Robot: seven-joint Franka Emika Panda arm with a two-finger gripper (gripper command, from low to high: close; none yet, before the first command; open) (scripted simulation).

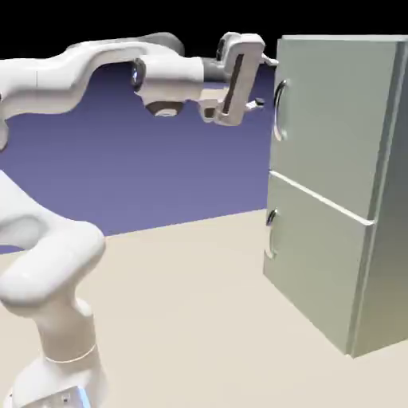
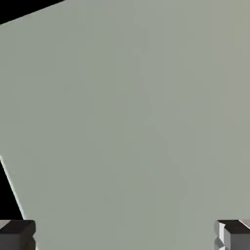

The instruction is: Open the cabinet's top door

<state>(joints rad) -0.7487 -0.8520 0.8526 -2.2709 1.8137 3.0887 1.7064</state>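
Note:
The cabinet (image 1: pixel 386 199) is a tall pale grey-green box at the exterior view's right. Its top door (image 1: pixel 331 119) lies flush and shut, with a dark curved loop handle (image 1: pixel 279 111) near its left edge. My gripper (image 1: pixel 264 82) is level with the upper part of that door, just left of it and a little above the handle's middle, touching nothing. In the hand view the grey-green top door (image 2: pixel 127 112) fills nearly the whole picture. There my gripper (image 2: pixel 126 237) is open, with both grey fingertips (image 2: pixel 17 234) far apart and nothing between them. The handle is out of the hand view.
Below the top door sits a shorter lower door (image 1: pixel 319 255) with a smaller handle (image 1: pixel 271 235). The cabinet stands on a beige table (image 1: pixel 183 319). My white arm (image 1: pixel 96 72) stretches across the upper left, and its base (image 1: pixel 56 319) rises at the lower left.

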